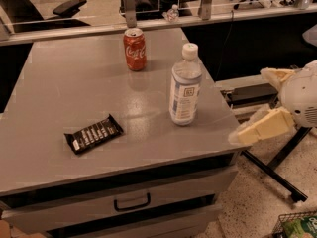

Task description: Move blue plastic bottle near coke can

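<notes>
The blue plastic bottle (185, 86) stands upright near the right edge of the grey table (59, 98); it is clear with a bluish tint, a white cap and a pale label. The red coke can (134, 49) stands upright at the table's far middle, well apart from the bottle. My gripper (251, 104) hangs off the table's right side, to the right of the bottle and about level with its lower half. Its two cream fingers (263, 127) are spread apart, and nothing is between them.
A flat black snack-bar wrapper (93, 134) lies at the front left of the table. A drawer with a handle (132, 202) is below the front edge. A black metal stand leg (277, 175) crosses the floor at right. A glass partition (148, 4) runs behind the table.
</notes>
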